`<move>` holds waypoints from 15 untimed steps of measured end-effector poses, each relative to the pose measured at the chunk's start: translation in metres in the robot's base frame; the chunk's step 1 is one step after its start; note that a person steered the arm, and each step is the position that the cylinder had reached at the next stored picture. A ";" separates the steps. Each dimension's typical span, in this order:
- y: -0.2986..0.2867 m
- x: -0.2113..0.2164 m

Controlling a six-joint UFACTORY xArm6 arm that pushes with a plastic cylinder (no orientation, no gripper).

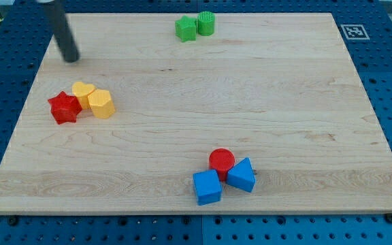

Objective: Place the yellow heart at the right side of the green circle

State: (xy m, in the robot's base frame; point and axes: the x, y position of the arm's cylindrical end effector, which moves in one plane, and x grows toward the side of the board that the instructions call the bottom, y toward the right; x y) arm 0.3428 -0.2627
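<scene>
The yellow heart (82,92) lies at the view's left, touching a yellow hexagon (101,103) on its right and a red star (64,107) on its left. The green circle (206,23) stands at the view's top centre, touching a green block (186,28) on its left. My tip (70,58) is at the view's upper left, above the yellow heart and apart from it, far left of the green circle.
A red cylinder (221,160), a blue cube (207,187) and a blue block (241,175) cluster at the view's bottom centre. The wooden board (284,109) has a marker tag (353,31) off its top right corner.
</scene>
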 end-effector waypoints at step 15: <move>0.244 0.006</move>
State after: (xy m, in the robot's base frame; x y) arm 0.3484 -0.0188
